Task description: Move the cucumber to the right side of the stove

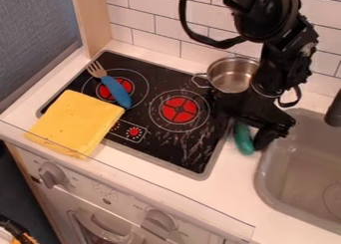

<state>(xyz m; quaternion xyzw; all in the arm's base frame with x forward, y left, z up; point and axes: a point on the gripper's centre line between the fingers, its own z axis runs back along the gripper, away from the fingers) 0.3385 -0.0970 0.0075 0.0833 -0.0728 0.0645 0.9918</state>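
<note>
Over the counter strip between stove and sink hangs the black gripper [258, 122], at the right of the view. The green cucumber [244, 140] is directly below it, its lower end showing and its upper end hidden behind the gripper. This places the cucumber just right of the black stove's [154, 130] right edge. Whether the gripper holds it, I cannot tell.
A metal pot [231, 74] stands at the stove's back right, close to the arm. A blue-handled fork [116, 91] and a yellow cloth [76, 122] lie on the left. The grey sink [298, 161] is at the right, its faucet [334, 111] at the edge.
</note>
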